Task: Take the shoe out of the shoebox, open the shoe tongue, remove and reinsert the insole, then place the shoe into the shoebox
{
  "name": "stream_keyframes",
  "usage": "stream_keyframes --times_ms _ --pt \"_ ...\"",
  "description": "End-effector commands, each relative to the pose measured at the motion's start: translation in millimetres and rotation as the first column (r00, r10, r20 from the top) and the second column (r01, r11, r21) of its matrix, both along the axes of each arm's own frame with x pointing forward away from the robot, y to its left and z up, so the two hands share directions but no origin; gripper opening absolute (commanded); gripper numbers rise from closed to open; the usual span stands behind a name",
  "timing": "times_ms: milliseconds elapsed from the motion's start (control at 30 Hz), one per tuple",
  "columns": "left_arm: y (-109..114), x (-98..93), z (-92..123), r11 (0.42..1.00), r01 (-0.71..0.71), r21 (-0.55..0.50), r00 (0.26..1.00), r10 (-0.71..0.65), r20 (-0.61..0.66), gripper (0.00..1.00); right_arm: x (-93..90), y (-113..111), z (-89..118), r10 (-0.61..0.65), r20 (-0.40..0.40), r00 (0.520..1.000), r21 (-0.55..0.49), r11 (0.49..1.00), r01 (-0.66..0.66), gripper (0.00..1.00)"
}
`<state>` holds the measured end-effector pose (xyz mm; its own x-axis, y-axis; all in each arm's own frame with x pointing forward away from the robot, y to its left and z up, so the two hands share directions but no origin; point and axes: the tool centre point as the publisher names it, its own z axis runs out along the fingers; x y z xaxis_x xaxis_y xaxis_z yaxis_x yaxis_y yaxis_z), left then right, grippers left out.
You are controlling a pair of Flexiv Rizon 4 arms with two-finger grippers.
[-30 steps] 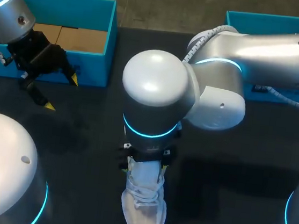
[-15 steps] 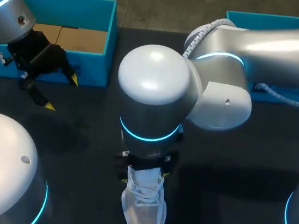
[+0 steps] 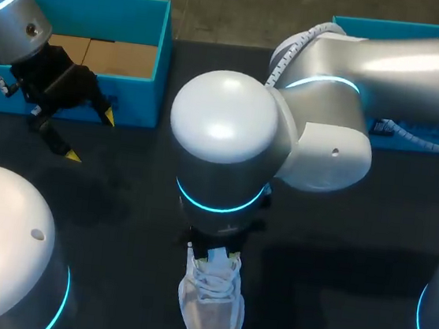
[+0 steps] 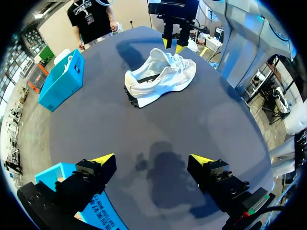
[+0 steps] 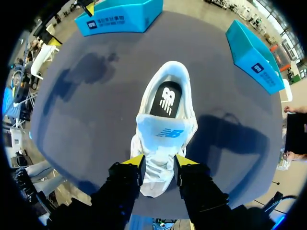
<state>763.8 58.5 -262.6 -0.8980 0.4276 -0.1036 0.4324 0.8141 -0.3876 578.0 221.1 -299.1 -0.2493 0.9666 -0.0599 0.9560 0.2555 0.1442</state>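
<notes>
A white sneaker (image 3: 210, 306) lies on the dark table near its front edge, with its toe toward the front. Its opening shows a black insole (image 5: 166, 99), and the tongue (image 5: 166, 132) stands up. My right gripper (image 3: 213, 256) points straight down at the laced part. In the right wrist view its yellow tips (image 5: 160, 162) press the upper from both sides, shut on the sneaker (image 5: 163, 143). My left gripper (image 3: 90, 135) hangs open in front of the open blue shoebox (image 3: 152, 22) at the back left. In the left wrist view, the left gripper (image 4: 152, 159) holds nothing, and the sneaker (image 4: 160, 76) lies far ahead.
A second blue box (image 3: 409, 31) stands at the back right, partly hidden behind my right arm. The shoebox's cardboard floor (image 3: 120, 58) is bare. Dark table (image 3: 117, 224) lies open between the two grippers.
My right arm has risen a little over the sneaker, and its fingers have closed in from wide open onto the laced upper. The left arm and the sneaker have kept still.
</notes>
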Motion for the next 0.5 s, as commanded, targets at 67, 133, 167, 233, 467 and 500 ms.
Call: stream_keyframes --times_ms 67,133,167,233,467,500 --pt "0 -1.1 1 1.000 -0.001 0.003 1.000 0.001 0.001 1.00 -4.8 10 -5 -0.247 0.033 0.968 0.011 0.969 0.247 0.36" --pt "0 -1.1 1 1.000 -0.001 0.003 1.000 0.001 0.001 1.00 -1.4 9 -8 -0.251 0.034 0.967 0.005 0.968 0.251 0.36" --pt "0 -1.1 1 1.000 -0.001 0.003 1.000 0.001 0.001 1.00 1.0 8 -10 -0.252 0.035 0.967 0.005 0.968 0.252 0.35" --pt "0 -1.1 1 1.000 -0.001 0.003 1.000 0.001 0.001 1.00 6.7 7 -15 -0.263 0.032 0.964 -0.006 0.965 0.263 0.35" --pt "0 -1.1 1 1.000 -0.001 0.003 1.000 0.001 0.001 1.00 28.1 3 -31 -0.289 0.038 0.957 -0.029 0.957 0.290 0.31" --pt "0 -1.1 1 1.000 -0.001 0.003 1.000 0.001 0.001 1.00 29.9 3 -32 -0.287 0.039 0.957 -0.023 0.957 0.288 0.31"
